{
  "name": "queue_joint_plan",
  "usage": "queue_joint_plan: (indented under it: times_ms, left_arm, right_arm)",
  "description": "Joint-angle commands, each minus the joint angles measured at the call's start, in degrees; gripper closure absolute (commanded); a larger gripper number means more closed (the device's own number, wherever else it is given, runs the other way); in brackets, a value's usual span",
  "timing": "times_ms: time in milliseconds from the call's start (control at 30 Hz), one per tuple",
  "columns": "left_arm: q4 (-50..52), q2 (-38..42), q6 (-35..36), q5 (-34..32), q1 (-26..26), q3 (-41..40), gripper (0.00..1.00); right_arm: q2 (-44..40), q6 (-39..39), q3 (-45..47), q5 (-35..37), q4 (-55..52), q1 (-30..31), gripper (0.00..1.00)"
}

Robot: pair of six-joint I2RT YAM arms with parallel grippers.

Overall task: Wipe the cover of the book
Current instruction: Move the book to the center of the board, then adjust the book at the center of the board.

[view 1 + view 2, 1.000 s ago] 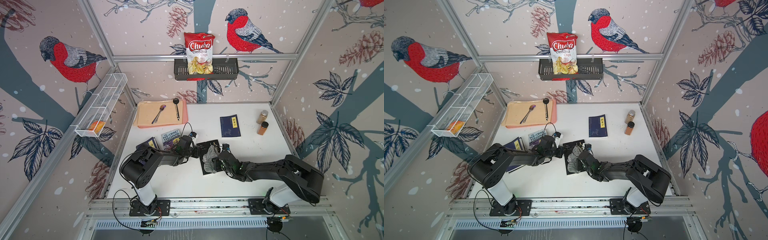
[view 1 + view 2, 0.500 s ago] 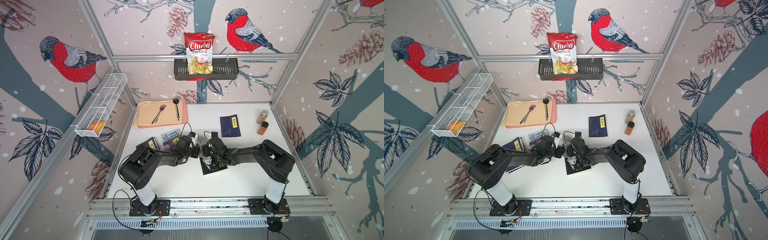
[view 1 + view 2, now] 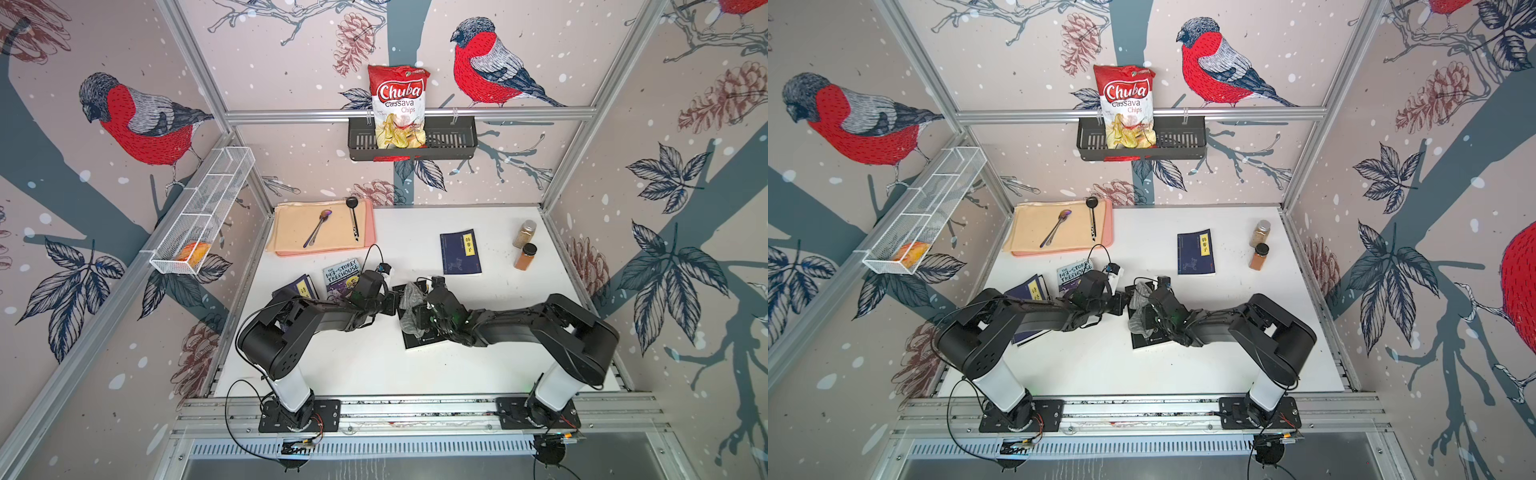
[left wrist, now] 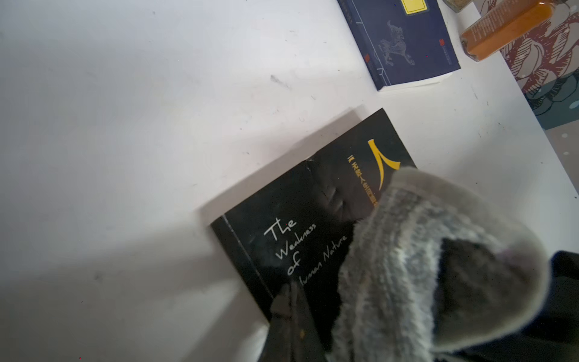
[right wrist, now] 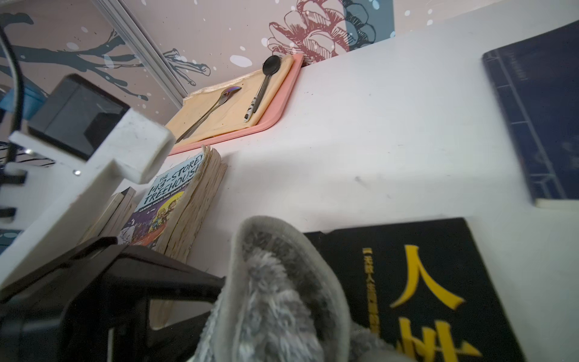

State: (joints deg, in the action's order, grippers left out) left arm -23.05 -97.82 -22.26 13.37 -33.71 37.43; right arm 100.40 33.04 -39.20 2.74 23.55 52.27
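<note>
The black book (image 3: 424,341) (image 3: 1150,338) lies flat in the middle of the white table, with its cover up and yellow and white lettering on it (image 4: 297,213) (image 5: 423,266). A grey fluffy cloth (image 3: 410,307) (image 3: 1139,311) (image 4: 423,266) (image 5: 275,297) rests bunched on the cover. My right gripper (image 3: 428,311) is shut on the cloth, which hides its fingers. My left gripper (image 3: 392,303) (image 4: 289,290) is shut, its tips pressed on the book's left edge beside the cloth.
A blue book (image 3: 460,252) and two spice jars (image 3: 524,233) (image 3: 525,256) stand at the far right. The Treehouse book (image 3: 341,274) and a dark book (image 3: 302,286) lie by the left arm. A pink tray (image 3: 370,232) with spoons sits far left.
My right gripper swept the cloth toward the book's far end and has come partway back along the cover. The left gripper has stayed on the book's left edge.
</note>
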Motion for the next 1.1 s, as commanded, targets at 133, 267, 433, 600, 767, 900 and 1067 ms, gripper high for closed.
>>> queue_joint_plan:
  times_ms: [133, 267, 433, 600, 767, 900, 1067]
  left_arm:
    - [12.5, 3.0, 1.0, -3.0, 0.1, -0.5, 1.00]
    - [14.1, 4.0, 1.7, -4.0, 0.1, 0.2, 1.00]
    - [15.2, 2.3, 1.9, -3.8, 0.1, 2.8, 1.00]
    - [15.5, 1.1, 1.9, -1.7, 0.1, 5.6, 1.00]
    - [16.6, -1.9, 2.4, 0.0, 0.1, 10.2, 1.00]
    - [16.9, -5.0, 2.6, 2.1, -0.2, 13.9, 1.00]
    - [18.4, -4.3, 2.5, -0.1, -1.5, 14.6, 1.00]
  right_arm:
    - [9.0, -2.7, -6.8, -3.7, -10.5, -2.2, 1.00]
    - [4.1, -2.8, -4.3, -3.6, -10.0, -2.3, 1.00]
    - [-6.4, -2.9, 0.8, -1.5, -12.1, -3.4, 1.00]
    - [-15.0, -3.2, 4.3, 0.3, -15.3, -4.6, 1.00]
    - [-19.4, -3.0, 6.7, 1.1, -16.5, -4.8, 0.99]
    - [-20.1, -2.9, 7.7, 1.1, -16.3, -5.3, 0.99]
    - [-19.6, -3.5, 7.3, 0.5, -14.6, -6.6, 0.99]
